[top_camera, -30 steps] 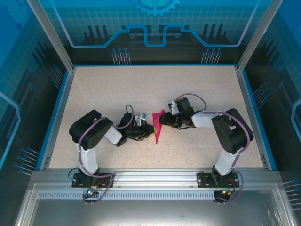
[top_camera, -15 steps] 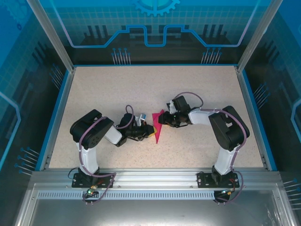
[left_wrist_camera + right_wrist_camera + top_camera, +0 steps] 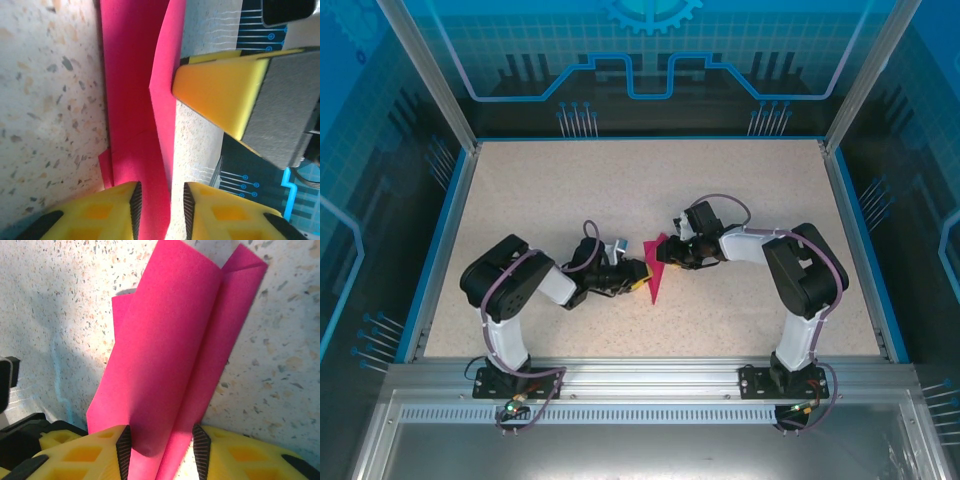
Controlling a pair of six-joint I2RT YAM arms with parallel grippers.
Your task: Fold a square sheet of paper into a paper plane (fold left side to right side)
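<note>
Paper (image 3: 655,282) was creased to a narrow dart w/ flaps (wings prob. left). Right end effector (image 3: 161,437) pinched it; left end effector (image 3: 160,195) straddled it, slightly apart.

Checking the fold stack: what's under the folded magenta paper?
Speckled beige tabletop, plus a lower flap of the thin magenta folded paper itself peeking out at one edge. Anything further beneath is covered.
</note>
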